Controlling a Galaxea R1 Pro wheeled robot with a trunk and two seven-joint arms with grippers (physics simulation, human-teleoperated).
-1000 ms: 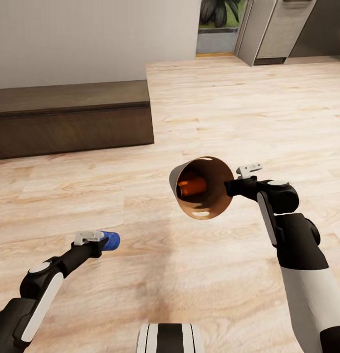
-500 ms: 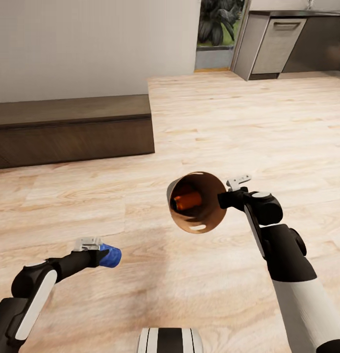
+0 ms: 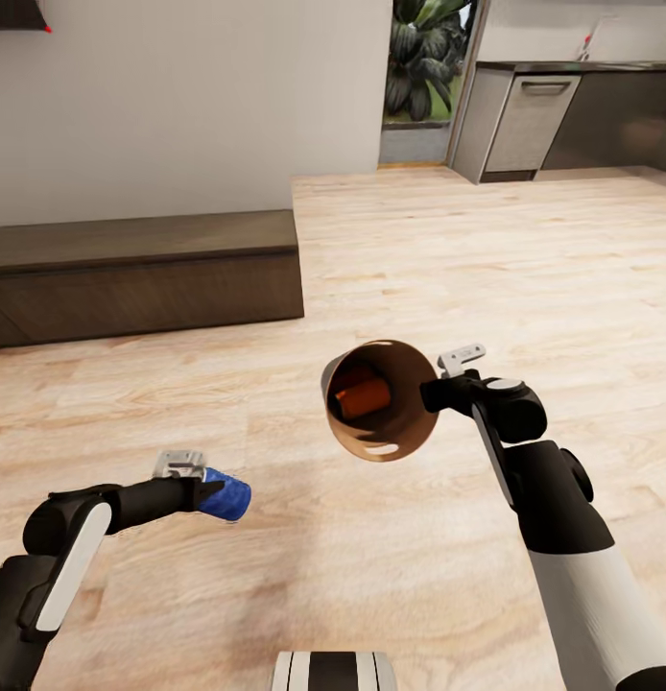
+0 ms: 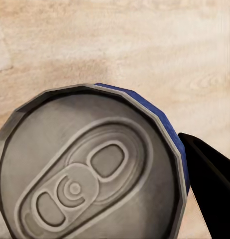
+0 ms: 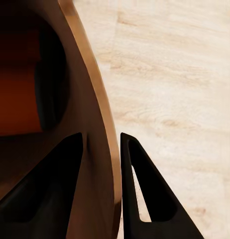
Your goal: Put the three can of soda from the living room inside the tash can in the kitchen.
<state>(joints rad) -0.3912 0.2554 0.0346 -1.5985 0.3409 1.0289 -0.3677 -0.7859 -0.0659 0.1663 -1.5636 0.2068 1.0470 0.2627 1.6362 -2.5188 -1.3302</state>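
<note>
My right gripper (image 3: pixel 431 393) is shut on the rim of the tash can (image 3: pixel 379 398), which hangs tipped on its side above the floor, its coppery inside facing me. An orange can of soda (image 3: pixel 362 396) lies inside it. The right wrist view has the rim (image 5: pixel 97 134) pinched between both dark fingers (image 5: pixel 145 189), with the orange can (image 5: pixel 18 97) behind. My left gripper (image 3: pixel 213 494) is shut on the dark blue can of soda (image 3: pixel 227 496), held low at the left. Its grey top (image 4: pixel 90 169) faces the left wrist camera beside one finger (image 4: pixel 209 184).
A long dark low cabinet (image 3: pixel 141 274) runs along the white wall at the left. Light wood floor (image 3: pixel 487 259) stretches ahead to the kitchen's grey base units and steel appliance front (image 3: pixel 525 120). A leafy plant (image 3: pixel 419 58) shows in the opening between them.
The whole head view has tilted up, bringing more of the kitchen into sight. Both arms keep their hold. The blue can has swung slightly to the right.
</note>
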